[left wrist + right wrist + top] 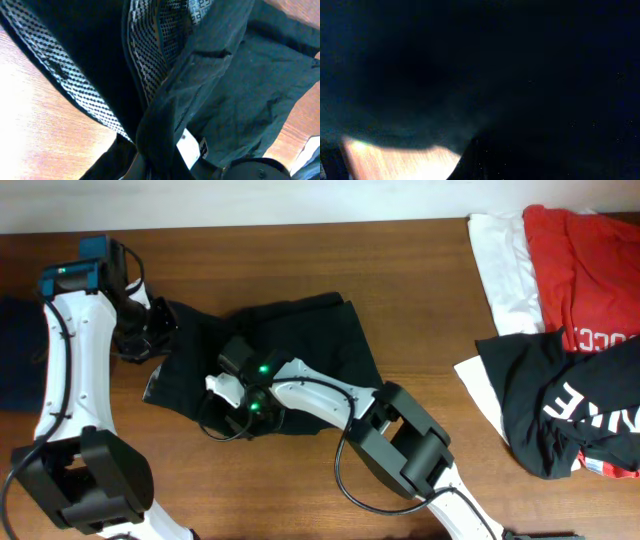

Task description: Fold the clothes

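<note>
The large black garment lies crumpled mid-table. My left gripper is at its left edge. In the left wrist view it is shut on a bunched fold of the black garment, with a dotted inner lining and a white tag showing. My right gripper is at the garment's lower left part. In the right wrist view black cloth fills the frame and hides the fingers, with only a patch of table showing.
A pile at the right holds a white garment, a red one and a black one with white lettering. A navy garment lies at the left edge. The wooden table runs to a white wall at the back.
</note>
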